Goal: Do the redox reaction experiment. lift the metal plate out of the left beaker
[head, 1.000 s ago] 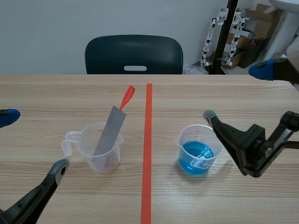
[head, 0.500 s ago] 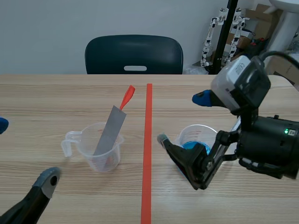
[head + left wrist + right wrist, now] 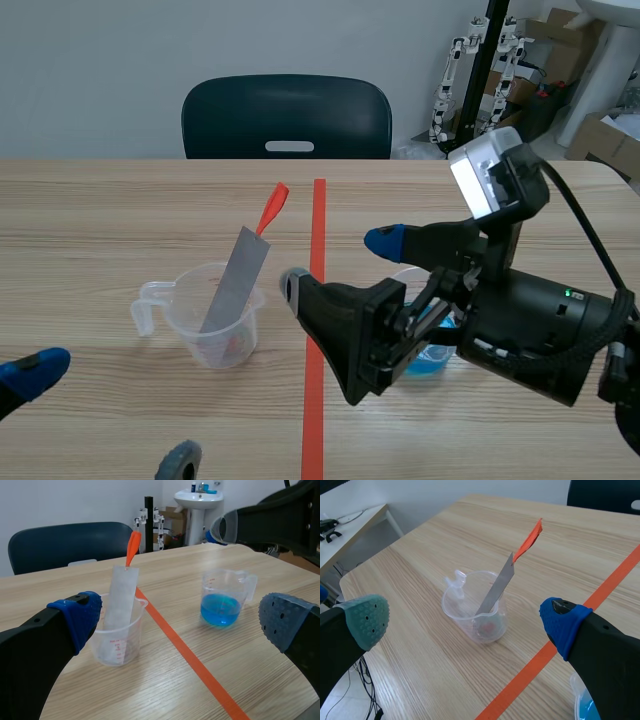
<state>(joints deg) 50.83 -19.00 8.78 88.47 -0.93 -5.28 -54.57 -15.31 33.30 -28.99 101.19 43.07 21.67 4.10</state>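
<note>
a: where's the metal plate (image 3: pixel 238 275)?
b: leaning in the clear left beaker (image 3: pixel 188 318) on the desk (image 3: pixel 120 210), orange tab at its top.
a: the right jaws?
b: released, spread wide near that beaker, touching nothing.
a: the left jaws?
b: released too, low at the desk's near side. the beaker of blue liquid (image 3: pixel 221 604) stands across the tape line.

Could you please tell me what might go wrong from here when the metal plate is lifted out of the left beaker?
1. The metal plate leans tilted on the rim of the light, clear left beaker. A sideways pull by the right arm, whose jaws stand open, could tip or drag the beaker.
2. That arm is close to the beaker of blue liquid and might knock it and spill it.
</note>
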